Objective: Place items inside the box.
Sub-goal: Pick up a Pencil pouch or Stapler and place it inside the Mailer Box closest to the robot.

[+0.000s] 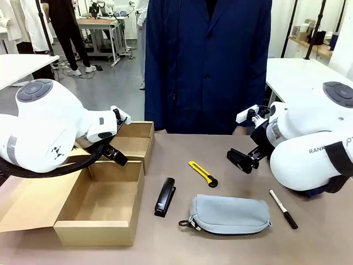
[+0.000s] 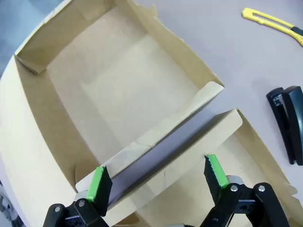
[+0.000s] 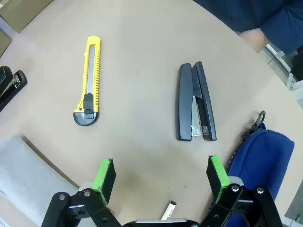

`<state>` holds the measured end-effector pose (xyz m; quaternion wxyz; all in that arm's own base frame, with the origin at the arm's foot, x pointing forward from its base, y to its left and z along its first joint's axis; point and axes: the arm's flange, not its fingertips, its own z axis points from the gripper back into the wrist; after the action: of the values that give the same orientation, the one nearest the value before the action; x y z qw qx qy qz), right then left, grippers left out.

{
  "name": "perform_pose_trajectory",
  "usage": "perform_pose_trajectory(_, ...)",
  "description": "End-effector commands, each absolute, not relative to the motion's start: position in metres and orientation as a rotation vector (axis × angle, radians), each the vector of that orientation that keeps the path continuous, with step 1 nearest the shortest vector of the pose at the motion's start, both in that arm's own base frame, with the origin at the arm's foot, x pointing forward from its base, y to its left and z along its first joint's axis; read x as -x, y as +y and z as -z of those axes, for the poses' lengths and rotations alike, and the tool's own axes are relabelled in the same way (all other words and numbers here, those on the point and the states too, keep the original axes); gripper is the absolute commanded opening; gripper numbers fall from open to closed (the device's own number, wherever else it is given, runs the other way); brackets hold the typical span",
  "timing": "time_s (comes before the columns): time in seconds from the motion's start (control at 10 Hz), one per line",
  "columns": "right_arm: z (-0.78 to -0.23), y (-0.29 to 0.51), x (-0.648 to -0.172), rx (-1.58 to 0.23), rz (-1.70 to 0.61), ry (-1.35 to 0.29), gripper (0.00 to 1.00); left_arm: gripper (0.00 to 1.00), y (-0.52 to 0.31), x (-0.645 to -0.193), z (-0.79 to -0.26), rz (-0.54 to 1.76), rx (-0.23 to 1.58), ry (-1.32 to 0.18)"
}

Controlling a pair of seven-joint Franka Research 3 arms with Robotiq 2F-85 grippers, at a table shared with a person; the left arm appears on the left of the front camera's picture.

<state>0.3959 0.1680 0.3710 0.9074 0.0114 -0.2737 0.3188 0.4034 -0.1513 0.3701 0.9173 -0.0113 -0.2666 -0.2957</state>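
1. The left gripper [image 2: 157,177] is released, its green pads spread wide with nothing between them. It hangs over the cardboard flaps where the box [image 1: 94,232] meets the smaller box [image 1: 135,130].
2. The box sits on the robot's left side of the table [image 1: 182,146], with its big lid folded out flat to the left.
3. The right gripper [image 3: 161,172] is also released and grasps nothing. It hangs above the table just in front of a second, dark stapler [image 3: 195,103].
4. All four items lie on the table outside the box:
   - the black stapler [image 1: 165,196] just right of the box
   - the knife farther right and back
   - the grey pouch [image 1: 229,214] near the front edge
   - the marker [image 1: 283,208] right of the grey pouch
5. A navy pouch [image 3: 260,158] lies beside the second stapler.
6. A person in a navy coat [image 1: 207,66] stands at the far side.
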Motion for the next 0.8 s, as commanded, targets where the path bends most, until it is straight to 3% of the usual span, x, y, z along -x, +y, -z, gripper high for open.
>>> perform_pose_trajectory(0.0, -0.3711, 0.1680, -0.3959, -0.024, -0.658, -0.565, 1.00, 1.00, -0.1514, -0.4034, -0.3702, 0.608, 0.023, -0.549)
perform_pose_trajectory(0.7, -0.3711, 0.1680, -0.3959, -0.024, -0.658, -0.565, 1.00, 1.00, -0.1514, -0.4034, -0.3702, 0.608, 0.023, -0.549)
